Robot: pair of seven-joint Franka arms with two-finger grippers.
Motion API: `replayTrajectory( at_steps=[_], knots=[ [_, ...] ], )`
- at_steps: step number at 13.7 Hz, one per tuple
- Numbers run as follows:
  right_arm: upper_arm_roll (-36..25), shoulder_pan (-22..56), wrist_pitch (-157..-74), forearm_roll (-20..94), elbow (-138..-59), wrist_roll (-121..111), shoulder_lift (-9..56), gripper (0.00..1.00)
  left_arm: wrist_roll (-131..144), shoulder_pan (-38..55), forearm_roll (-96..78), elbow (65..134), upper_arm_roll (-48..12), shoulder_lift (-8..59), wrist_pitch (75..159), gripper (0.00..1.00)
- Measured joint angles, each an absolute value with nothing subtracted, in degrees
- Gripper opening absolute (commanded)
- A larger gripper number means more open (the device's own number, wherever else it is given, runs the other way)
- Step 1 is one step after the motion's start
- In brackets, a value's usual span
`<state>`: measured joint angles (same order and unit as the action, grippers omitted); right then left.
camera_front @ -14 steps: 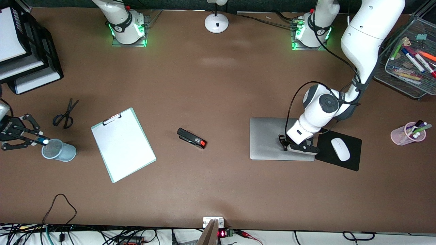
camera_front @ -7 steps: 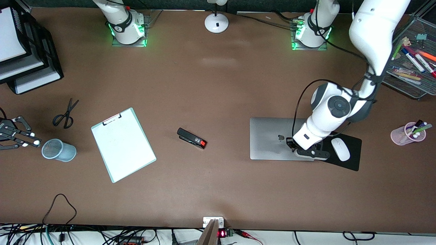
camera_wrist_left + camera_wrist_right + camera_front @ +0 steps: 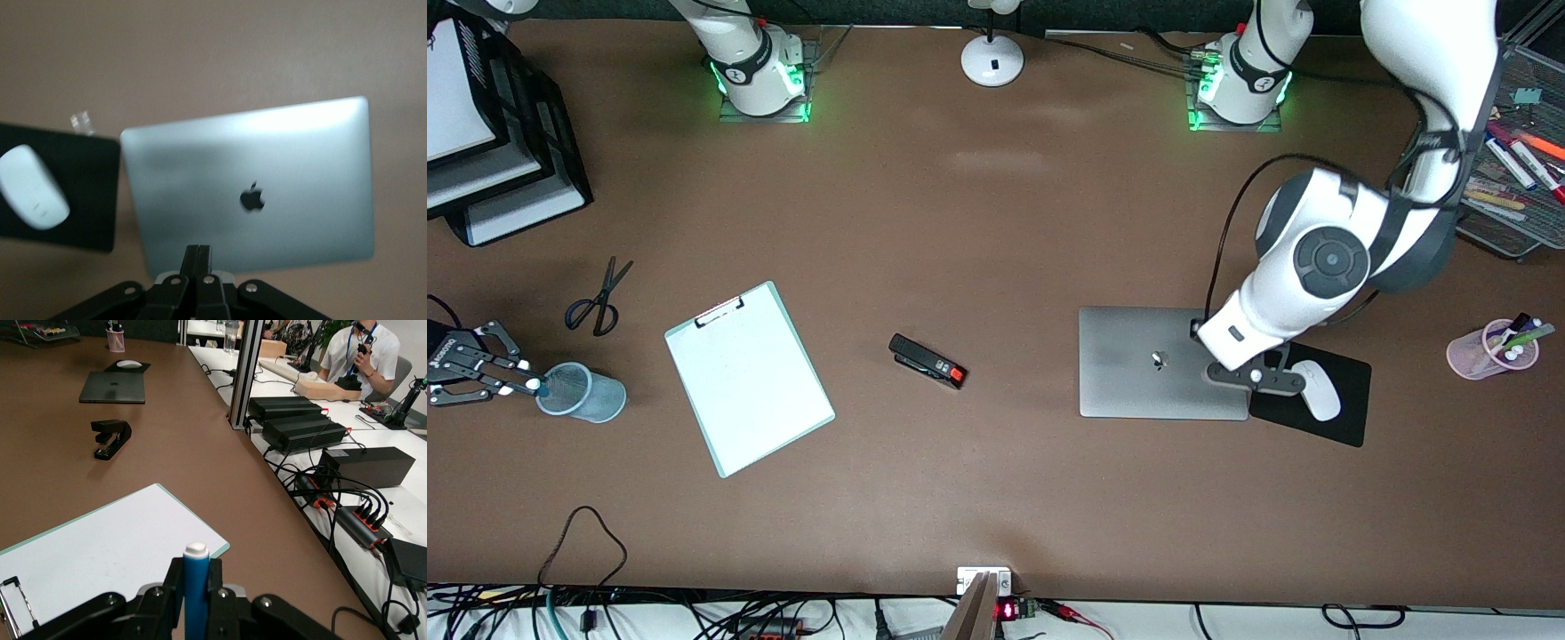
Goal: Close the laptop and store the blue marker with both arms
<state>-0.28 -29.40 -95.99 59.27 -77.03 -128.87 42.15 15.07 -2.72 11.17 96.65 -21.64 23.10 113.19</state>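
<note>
The laptop (image 3: 1138, 360) lies closed on the table, its lid with the dark logo up; the left wrist view shows it too (image 3: 267, 167). My left gripper (image 3: 1240, 378) is shut and empty, up in the air over the laptop's edge beside the mouse pad; its fingers (image 3: 198, 257) are pressed together. My right gripper (image 3: 525, 384) is shut on the blue marker (image 3: 196, 587), white end outward. The marker's tip (image 3: 539, 387) is at the rim of the blue mesh cup (image 3: 585, 396) at the right arm's end of the table.
A black mouse pad (image 3: 1334, 391) with a white mouse (image 3: 1316, 391) lies beside the laptop. A stapler (image 3: 927, 362), a clipboard (image 3: 749, 378) and scissors (image 3: 596, 298) lie mid-table. A pink pen cup (image 3: 1489, 348) and a mesh tray (image 3: 1507, 151) stand at the left arm's end, paper trays (image 3: 489, 142) at the right arm's.
My left gripper has lifted off the laptop lid and moved toward the mouse pad. My right gripper drew back from the mesh cup, then returned to its rim with the marker.
</note>
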Motion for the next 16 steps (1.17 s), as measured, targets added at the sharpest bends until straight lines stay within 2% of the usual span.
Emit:
replayTrajectory(
  at_steps=[2, 4, 5, 6, 7, 8, 9, 13, 16],
  knots=[
    [-0.3, -30.1, -94.9, 60.7, -77.0, -130.6, 43.9, 0.09, 14.6, -2.7, 11.2, 96.6, -21.7, 19.8, 107.7, 0.01],
    [-0.3, -30.6, -94.6, 61.0, -77.0, -131.6, 45.5, 0.12, 14.5, -2.7, 10.9, 96.5, -21.8, 17.0, 103.0, 0.09],
    [-0.3, -30.8, -94.5, 61.1, -76.9, -131.8, 46.2, 0.14, 14.0, -2.7, 10.4, 96.5, -21.9, 15.7, 100.9, 0.22],
    [-0.3, -31.0, -94.5, 61.2, -76.9, -131.9, 46.6, 0.2, 12.7, -2.7, 9.8, 96.5, -21.9, 14.4, 98.9, 0.41],
    [-0.3, -31.2, -94.5, 61.2, -76.8, -132.0, 46.9, 0.36, 11.3, -2.7, 8.8, 96.5, -21.9, 13.2, 97.1, 0.69],
    [-0.3, -31.4, -94.5, 61.2, -76.8, -132.0, 47.1, 0.92, 10.2, -2.9, 7.5, 96.5, -21.8, 11.9, 95.6, 0.91],
    [-0.3, -31.7, -94.4, 61.3, -76.8, -132.0, 47.1, 1.0, 9.5, -3.2, 6.2, 96.5, -21.8, 10.8, 94.6, 1.0],
    [-0.3, -32.2, -94.2, 61.3, -76.5, -131.5, 47.1, 1.0, 8.1, -4.8, 3.6, 96.3, -21.6, 8.1, 93.8, 1.0],
    [0.0, -32.0, -94.0, 61.2, -75.3, -127.9, 46.7, 1.0, 5.9, -5.9, 3.6, 93.0, -21.6, 7.6, 90.3, 1.0]
  ],
)
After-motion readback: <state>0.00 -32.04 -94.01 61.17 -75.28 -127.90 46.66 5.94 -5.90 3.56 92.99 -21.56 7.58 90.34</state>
